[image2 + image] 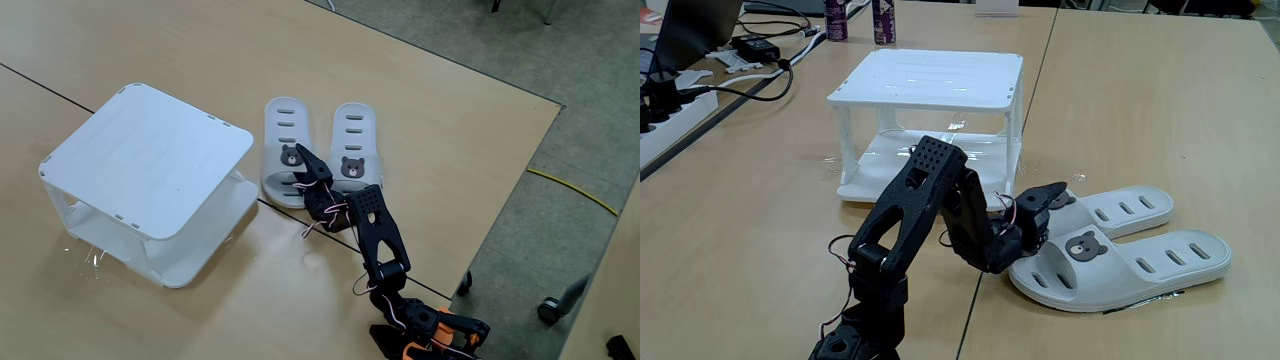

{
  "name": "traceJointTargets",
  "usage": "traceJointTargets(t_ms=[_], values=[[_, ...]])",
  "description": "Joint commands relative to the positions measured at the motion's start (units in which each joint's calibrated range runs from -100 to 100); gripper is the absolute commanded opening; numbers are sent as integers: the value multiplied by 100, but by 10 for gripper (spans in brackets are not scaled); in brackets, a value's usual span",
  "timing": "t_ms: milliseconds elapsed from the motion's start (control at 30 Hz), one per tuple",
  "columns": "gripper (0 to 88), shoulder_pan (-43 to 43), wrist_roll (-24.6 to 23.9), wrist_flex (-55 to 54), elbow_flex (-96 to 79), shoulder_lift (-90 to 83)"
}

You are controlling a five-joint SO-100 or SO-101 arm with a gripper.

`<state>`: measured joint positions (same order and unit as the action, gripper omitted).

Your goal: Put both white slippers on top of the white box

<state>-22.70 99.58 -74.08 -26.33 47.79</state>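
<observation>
Off-white slippers (320,150), two, side by side on the desk (420,90) mid-frame, bear badges, oval vents. One white box (150,160) at left, flat top bare. Hand (1058,192) over farther slipper, grip state unclear.

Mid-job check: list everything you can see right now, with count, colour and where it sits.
white slippers: two, off-white with bear badges, side by side on the table right of the rack in both fixed views
white box: one, white two-tier rack, top bare
table: wooden, light brown
bottles: two, dark purple, far edge behind the rack
cables and power strip: black and white, far left
yellow cable: one, on the floor
arm: one, black
hand: one, black, at the left slipper's strap; grip unclear
</observation>
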Motion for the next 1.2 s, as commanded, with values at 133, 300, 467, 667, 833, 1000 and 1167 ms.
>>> traceJointTargets(t_ms=[133,300,467,667,833,1000,1167], values=[[237,337,42,134,391,-131],[237,296,42,151,418,-97],[237,280,42,281,1158,172],[236,-17,42,704,1500,197],[236,-165,42,686,1212,155],[145,-181,42,678,1194,147],[8,-181,42,686,1320,105]])
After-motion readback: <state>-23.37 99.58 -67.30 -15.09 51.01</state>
